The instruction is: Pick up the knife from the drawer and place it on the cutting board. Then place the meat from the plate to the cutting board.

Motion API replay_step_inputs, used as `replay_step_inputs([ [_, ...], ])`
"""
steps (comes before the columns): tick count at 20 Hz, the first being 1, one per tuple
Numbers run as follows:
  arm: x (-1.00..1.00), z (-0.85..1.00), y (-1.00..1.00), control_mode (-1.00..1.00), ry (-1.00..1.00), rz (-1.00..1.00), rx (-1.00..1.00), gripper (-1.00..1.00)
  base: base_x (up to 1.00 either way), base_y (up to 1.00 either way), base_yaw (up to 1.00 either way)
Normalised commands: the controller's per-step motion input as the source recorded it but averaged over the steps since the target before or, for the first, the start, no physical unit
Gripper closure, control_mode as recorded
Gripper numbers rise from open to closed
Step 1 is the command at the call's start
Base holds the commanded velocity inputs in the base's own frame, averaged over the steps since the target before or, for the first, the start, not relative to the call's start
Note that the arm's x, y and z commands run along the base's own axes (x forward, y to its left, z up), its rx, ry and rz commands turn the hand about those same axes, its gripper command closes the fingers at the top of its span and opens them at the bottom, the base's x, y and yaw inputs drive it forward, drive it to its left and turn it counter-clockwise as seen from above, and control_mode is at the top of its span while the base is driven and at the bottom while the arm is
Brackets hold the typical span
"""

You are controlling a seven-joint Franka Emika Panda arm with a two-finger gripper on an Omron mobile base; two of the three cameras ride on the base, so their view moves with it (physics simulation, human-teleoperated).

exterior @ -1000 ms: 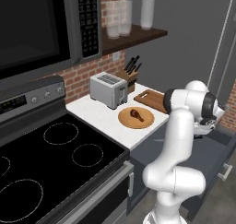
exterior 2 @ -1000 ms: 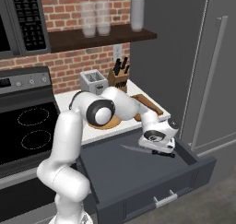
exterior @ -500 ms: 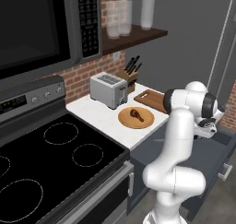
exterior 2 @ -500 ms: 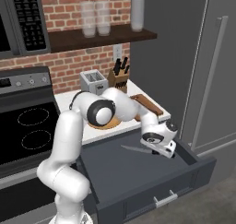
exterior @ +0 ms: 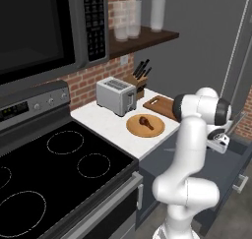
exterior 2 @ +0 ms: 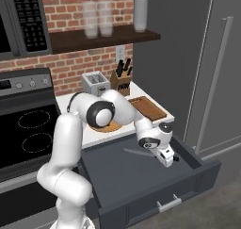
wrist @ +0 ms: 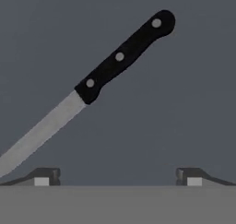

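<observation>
Right base view: gripper (exterior 2: 168, 158), jaws wide, hangs over the pulled-out drawer (exterior 2: 141, 181) beneath the brick wall (exterior 2: 70, 68).

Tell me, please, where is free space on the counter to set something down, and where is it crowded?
Free: the white counter in front of the toaster, beside the stove. The cutting board is bare. Crowded: the back corner, where toaster and knife block stand, and the plate, which holds the meat.

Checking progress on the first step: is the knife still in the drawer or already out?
Still in. The knife lies flat on the floor of the open drawer, below the gripper, whose jaws stand open, apart from it.
</observation>
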Motion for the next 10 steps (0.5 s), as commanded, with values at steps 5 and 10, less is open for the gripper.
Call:
replay_step_inputs([
  [5, 0.4, -0.01, -0.04, -1.0, 0.04, -0.27, 0.0, -1.0, 0.0, 0.0, 0.0],
  [10, 0.43, -0.16, -0.07, -1.0, 0.0, -0.07, 0.0, -1.0, 0.0, 0.0, 0.0],
])
